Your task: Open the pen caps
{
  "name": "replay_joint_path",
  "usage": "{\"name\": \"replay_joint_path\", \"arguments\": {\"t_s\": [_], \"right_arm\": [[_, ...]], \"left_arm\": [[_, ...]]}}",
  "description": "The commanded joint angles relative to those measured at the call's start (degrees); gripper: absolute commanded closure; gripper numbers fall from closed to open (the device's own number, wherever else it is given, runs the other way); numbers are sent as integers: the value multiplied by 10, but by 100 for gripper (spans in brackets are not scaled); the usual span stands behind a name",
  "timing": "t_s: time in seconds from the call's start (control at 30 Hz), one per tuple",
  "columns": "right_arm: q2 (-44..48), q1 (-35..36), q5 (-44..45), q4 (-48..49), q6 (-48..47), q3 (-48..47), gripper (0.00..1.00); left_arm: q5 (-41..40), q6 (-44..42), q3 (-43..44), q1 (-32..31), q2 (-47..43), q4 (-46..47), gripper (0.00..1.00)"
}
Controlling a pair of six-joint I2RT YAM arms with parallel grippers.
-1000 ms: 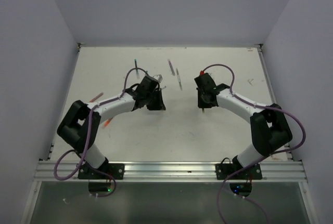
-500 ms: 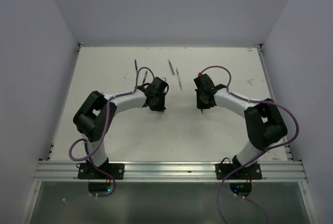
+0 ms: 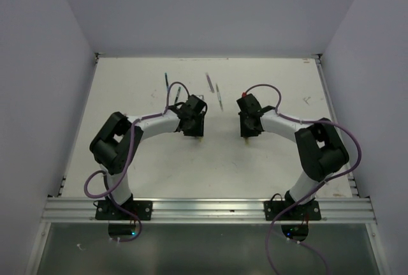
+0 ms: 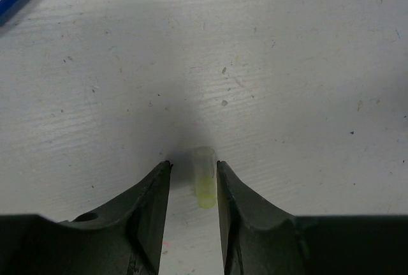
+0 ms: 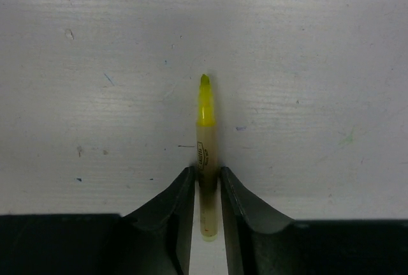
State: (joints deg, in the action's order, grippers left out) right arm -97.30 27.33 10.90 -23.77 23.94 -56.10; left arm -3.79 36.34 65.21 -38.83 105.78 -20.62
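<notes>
Pen caps are your concern, and the pale yellow cap [image 4: 204, 176] is off. It sits between your left fingers [image 4: 153, 205], low over the counter [image 4: 287, 64], with its long axis running straight out along the fingers' own line. Those fingers stand partly open, wider than the cap. It lies against the finger on the right of the wrist view with a clear gap on the other side, so nothing is pinched. I cannot tell whether it rests on the counter or leans on that finger.

Your right fingers [image 5: 178, 211] flank the yellow pen [image 5: 205, 134], close against both sides of its barrel; whether they pinch it or merely sit alongside is not clear. The pen's long axis also runs straight out from the fingers, bare tip pointing away from the wrist.

From above, your two arms face each other near mid-counter, well apart. For the next cap, I judge the purple pen [image 3: 210, 82] and grey pen [image 3: 219, 97] the likely candidates. Both lie beyond the fingers toward the far edge, between the arms, long axes roughly near-to-far. The teal pen [image 3: 167, 81] lies nearer your left arm. Their caps are too small to make out.
</notes>
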Motion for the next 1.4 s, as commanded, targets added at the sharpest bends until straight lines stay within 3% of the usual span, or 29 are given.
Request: {"name": "replay_joint_path", "arguments": {"t_s": [0.0,0.23,0.33,0.47,0.57,0.73,0.97,1.37], "right_arm": [[4,-2,-1,15,-9,5,71],[11,-2,-3,6,-18,4,61],[25,-2,-3,3,-25,-2,53],[47,-2,5,-14,-40,-23,36],[59,-2,-1,-20,-54,-46,31],[38,-2,-25,-22,-80,-120,29],[-67,-2,-78,-31,-103,-221,31],[-207,-2,-107,21,-104,-316,32]], "left_arm": [[-29,-11,-3,-2,9,-24,60],[-32,-10,-10,-2,0,-15,57],[-43,-11,-17,-2,-18,-11,51],[-62,-21,-20,0,-43,-9,39],[-58,-23,-25,7,-63,-4,35],[-21,-38,-24,26,-97,10,32],[30,-49,-17,27,-145,34,28],[-2,-58,-25,44,-232,8,27]]}}
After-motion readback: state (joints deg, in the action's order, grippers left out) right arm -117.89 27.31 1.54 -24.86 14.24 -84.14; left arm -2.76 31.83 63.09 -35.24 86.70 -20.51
